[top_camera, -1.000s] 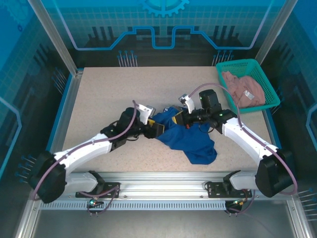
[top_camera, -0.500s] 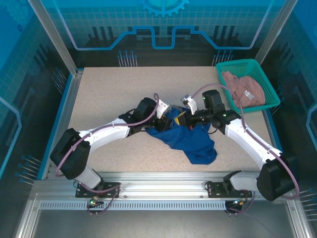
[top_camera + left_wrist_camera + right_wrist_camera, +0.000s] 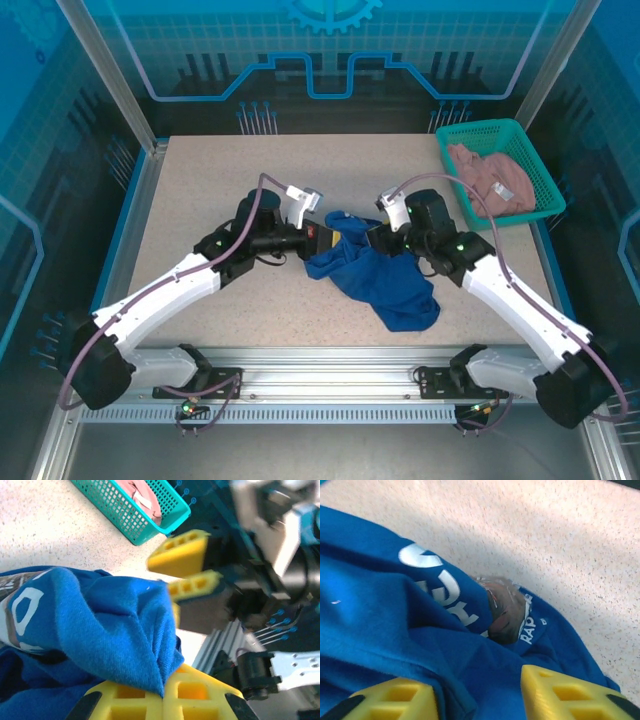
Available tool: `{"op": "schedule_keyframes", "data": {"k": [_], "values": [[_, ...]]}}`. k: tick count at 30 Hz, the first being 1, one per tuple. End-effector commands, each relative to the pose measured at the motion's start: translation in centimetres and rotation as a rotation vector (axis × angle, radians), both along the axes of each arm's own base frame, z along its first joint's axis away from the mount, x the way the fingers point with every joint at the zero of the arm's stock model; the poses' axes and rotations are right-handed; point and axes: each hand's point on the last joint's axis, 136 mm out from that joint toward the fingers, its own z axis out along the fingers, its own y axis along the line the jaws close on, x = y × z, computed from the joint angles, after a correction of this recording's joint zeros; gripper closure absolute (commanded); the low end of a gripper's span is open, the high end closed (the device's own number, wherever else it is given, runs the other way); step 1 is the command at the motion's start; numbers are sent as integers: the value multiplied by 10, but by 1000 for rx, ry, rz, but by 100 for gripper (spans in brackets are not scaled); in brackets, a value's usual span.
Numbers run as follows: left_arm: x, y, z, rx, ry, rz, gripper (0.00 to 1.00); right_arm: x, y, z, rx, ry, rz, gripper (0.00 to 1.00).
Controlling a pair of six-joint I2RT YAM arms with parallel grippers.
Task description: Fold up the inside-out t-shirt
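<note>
- The inside-out t-shirt [image 3: 385,285] lies crumpled near the table [image 3: 200,200] centre, toward 5 o'clock. Nothing is folded yet, so flattening and every fold remain.
- Left gripper [image 3: 162,696], at the heap's 10 o'clock, is clamped on a fabric ridge.
- Right gripper [image 3: 480,692], at 12 o'clock, has its fingers apart and grips nothing.
- Basket [image 3: 478,125] sits at 2 o'clock.

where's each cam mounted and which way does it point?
Top external: above and behind the bases, looking down on the table; left arm, right arm show.
Left wrist: low, facing the green basket; left end effector shut on the t-shirt, right end effector opposite.
Right wrist: looking down at the print; own fingers apart.
Shared: both wrist views catch the t-shirt's pale lettering.
</note>
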Motion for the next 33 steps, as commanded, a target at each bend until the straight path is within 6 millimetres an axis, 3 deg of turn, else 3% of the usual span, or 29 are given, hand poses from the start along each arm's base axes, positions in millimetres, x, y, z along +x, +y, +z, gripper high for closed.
{"op": "schedule_keyframes", "data": {"k": [1,5,10,18,24,27,33], "values": [[-5,6,-4,-63,138,20,100,-22,13,24,39,-168,87,43],[-3,6,2,-96,144,19,100,-50,35,29,90,-241,246,40],[-2,8,4,-97,133,21,100,-67,57,28,148,-241,375,54],[-3,9,2,-93,127,21,100,-52,82,12,156,-186,403,73],[-3,12,2,-96,126,27,100,-47,86,6,150,-167,403,83],[-2,13,0,-95,125,33,100,-48,85,7,159,-158,396,99],[5,19,-8,-80,127,63,100,-56,77,27,239,-135,411,100]]}}
